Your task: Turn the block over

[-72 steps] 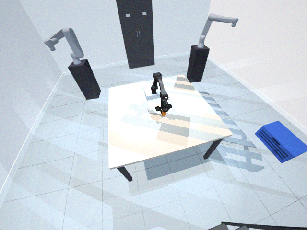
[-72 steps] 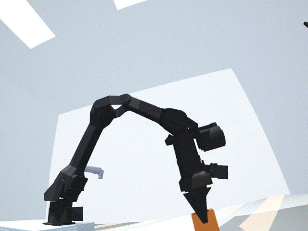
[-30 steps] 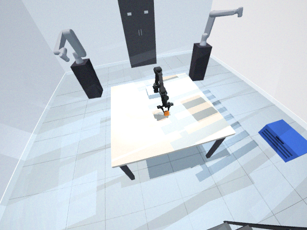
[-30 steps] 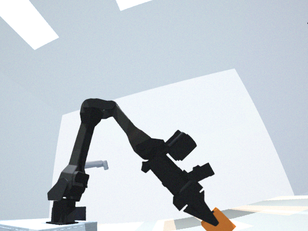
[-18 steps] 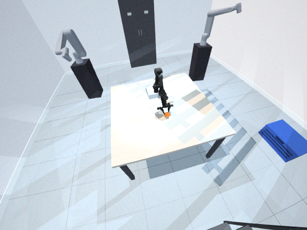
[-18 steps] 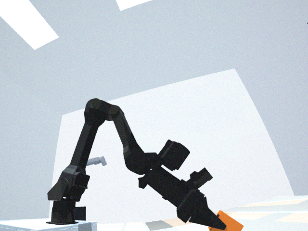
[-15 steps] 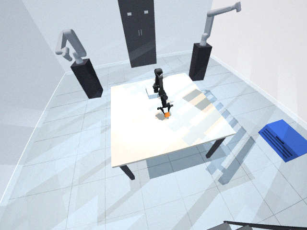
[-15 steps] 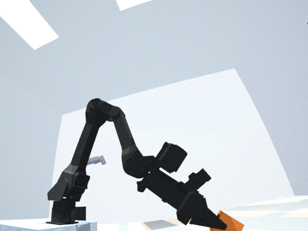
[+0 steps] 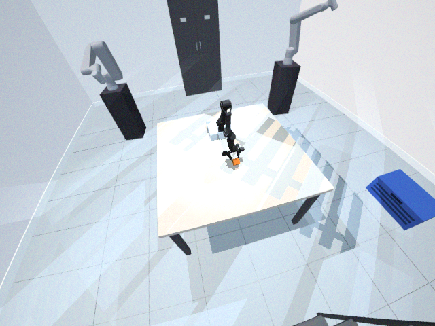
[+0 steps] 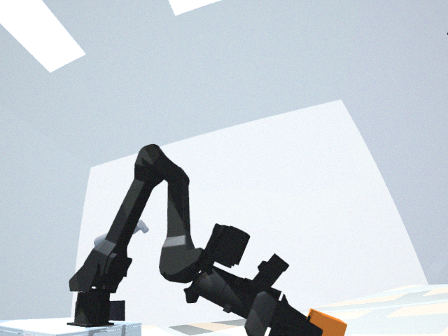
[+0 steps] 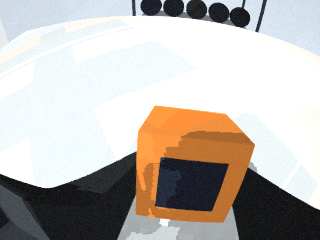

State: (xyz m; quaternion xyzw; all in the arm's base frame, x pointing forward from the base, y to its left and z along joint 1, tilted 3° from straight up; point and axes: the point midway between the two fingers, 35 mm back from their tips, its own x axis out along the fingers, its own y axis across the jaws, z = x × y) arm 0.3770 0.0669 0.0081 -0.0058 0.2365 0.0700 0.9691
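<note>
Angled low, the arm (image 9: 225, 115) (image 10: 177, 209) reaches forward — gripper (image 9: 236, 157) (image 10: 320, 327) (image 11: 187, 164) sloping downward.

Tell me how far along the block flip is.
The grasp looks done: the jaws are closed on the orange block. The turn seems in hand: the block is tilted, its dark marked square visible in the wrist view. Left: finish turning it mark-down, set it on the table, release.

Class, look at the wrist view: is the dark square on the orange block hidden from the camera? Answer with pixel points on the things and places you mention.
No, the dark square (image 11: 192, 185) shows in full on the face of the orange block (image 11: 210, 137) turned toward the camera.
</note>
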